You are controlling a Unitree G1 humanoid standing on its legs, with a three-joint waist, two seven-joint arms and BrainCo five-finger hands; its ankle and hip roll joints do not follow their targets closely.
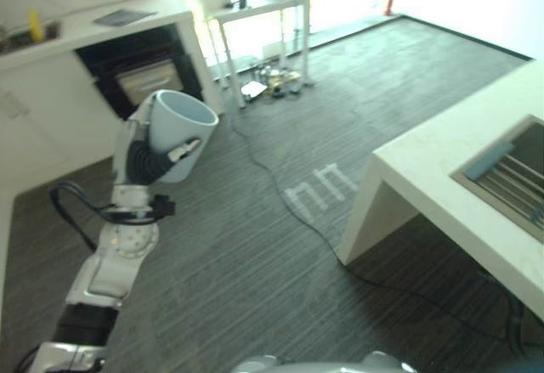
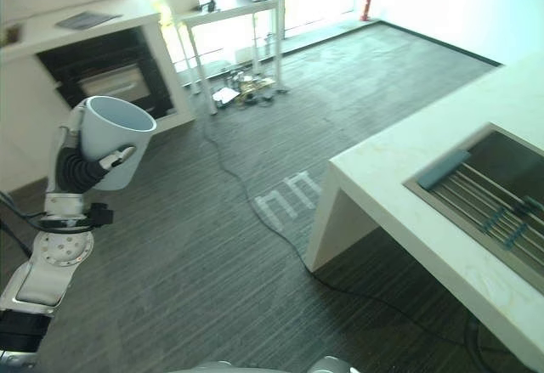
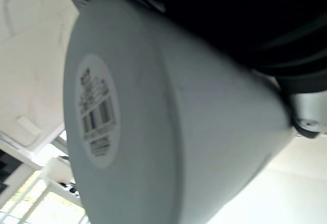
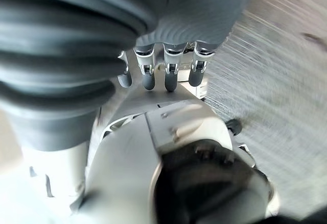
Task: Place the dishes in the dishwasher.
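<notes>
A pale blue mug (image 1: 183, 127) is held up at chest height on the left, mouth tilted up and to the right. My left hand (image 1: 143, 166) is shut on it, with the thumb across its side. In the left wrist view the mug's base (image 3: 97, 112) with a label is very close. Beyond the mug, under the far left counter, stands the dishwasher (image 1: 140, 71), its dark opening showing a rack. My right hand (image 4: 163, 71) hangs with relaxed fingers (image 4: 171, 78) and holds nothing.
A white island counter (image 1: 442, 178) with a sunken sink (image 1: 514, 178) fills the right side. At the back stands a white table (image 1: 255, 3) with clutter (image 1: 272, 80) underneath. Dark carpet lies between me and the dishwasher.
</notes>
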